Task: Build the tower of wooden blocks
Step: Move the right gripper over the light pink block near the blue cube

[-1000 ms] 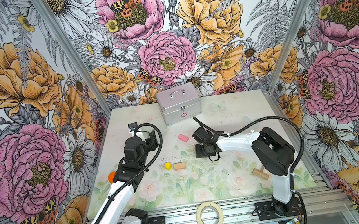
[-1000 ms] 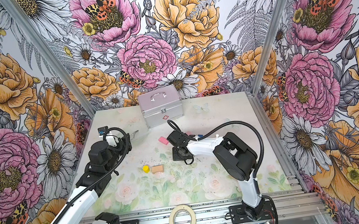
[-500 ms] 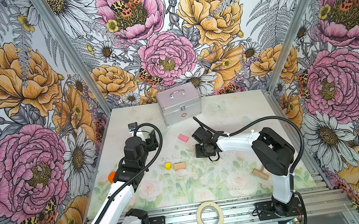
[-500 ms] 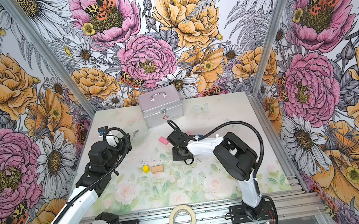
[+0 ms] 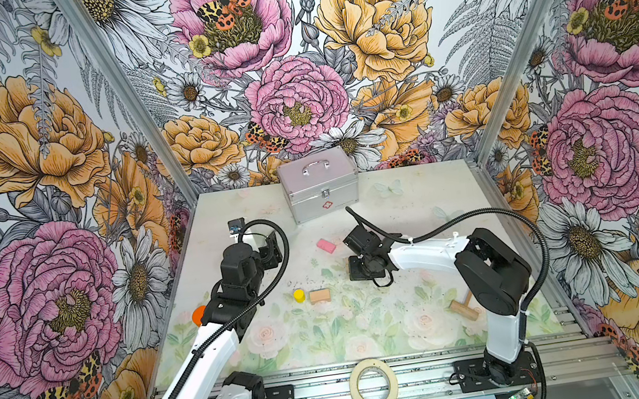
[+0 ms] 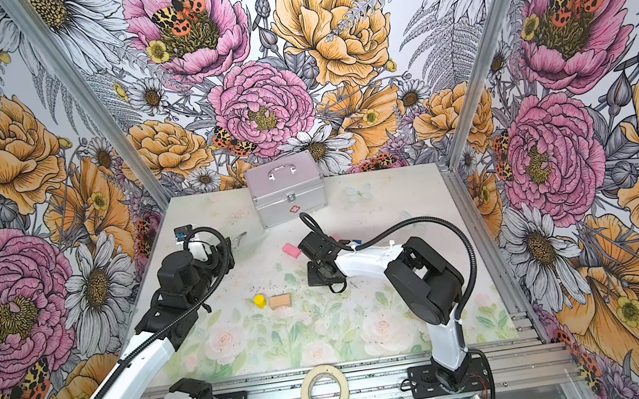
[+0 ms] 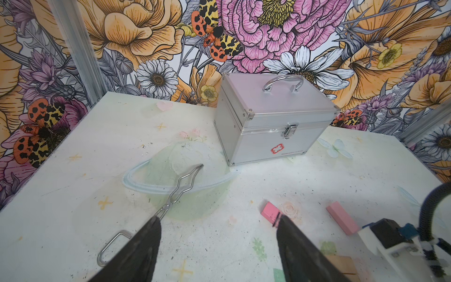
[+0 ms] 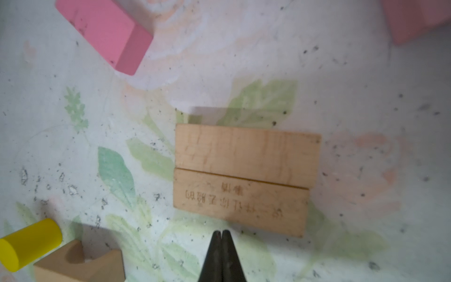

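Seemingly base-laying: right claw (image 8: 221, 235), pressed together, beside the tan bricks (image 8: 246, 156); left claw (image 7: 218, 221) spread. Next, probably a pink brick (image 8: 105, 31) on top.

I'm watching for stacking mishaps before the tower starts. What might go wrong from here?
The right gripper is shut, tips beside the printed tan brick; lowered so, it would probably shove, not grasp.
That brick touches the plain tan brick along a long side, so lifting one may drag the other.
Metal tongs lie by the open left gripper and could snag.
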Motion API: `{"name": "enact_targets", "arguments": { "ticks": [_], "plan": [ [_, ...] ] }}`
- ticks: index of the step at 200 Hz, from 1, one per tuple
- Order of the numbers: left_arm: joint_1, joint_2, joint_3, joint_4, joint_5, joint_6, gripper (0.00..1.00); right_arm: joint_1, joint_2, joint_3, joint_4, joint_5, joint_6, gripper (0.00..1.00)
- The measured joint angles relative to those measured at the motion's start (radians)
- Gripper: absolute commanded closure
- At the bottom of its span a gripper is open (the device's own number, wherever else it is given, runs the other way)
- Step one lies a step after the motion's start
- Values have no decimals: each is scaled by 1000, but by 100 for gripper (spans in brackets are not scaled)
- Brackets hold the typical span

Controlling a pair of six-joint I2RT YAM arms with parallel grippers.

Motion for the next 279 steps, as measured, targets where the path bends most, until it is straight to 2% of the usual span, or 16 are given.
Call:
{"name": "enact_targets", "arguments": {
  "ticks": [46, 69, 82, 98, 119, 138, 154, 169, 215, 279],
  "plan": [
    [0, 0, 0, 0, 0, 0, 24, -16, -146, -7, -47, 35, -20, 100],
    [0, 0, 0, 0, 0, 0, 24, -63, -185, -6, -76, 58, -58, 100],
    [0, 1, 0, 0, 0, 0, 24, -94, -186, 5, -106, 72, -91, 96],
    [0, 7, 0, 0, 0, 0, 24, -131, -176, 48, -163, 84, -146, 87],
    [2, 16, 0, 1, 0, 0, 24, -173, -137, 157, -224, 99, -229, 66],
    [7, 20, 0, 0, 0, 0, 24, -197, -76, 274, -268, 101, -318, 51],
    [11, 20, 0, 1, 1, 0, 24, -212, -16, 355, -299, 97, -395, 42],
    [13, 20, 0, 1, 1, 0, 24, -227, 53, 422, -330, 90, -459, 38],
    [20, 23, 0, 1, 1, 0, 24, -268, 226, 544, -415, 72, -594, 37],
    [24, 33, 0, 1, 23, 0, 24, -300, 311, 622, -448, 50, -650, 35]
  ]
}}
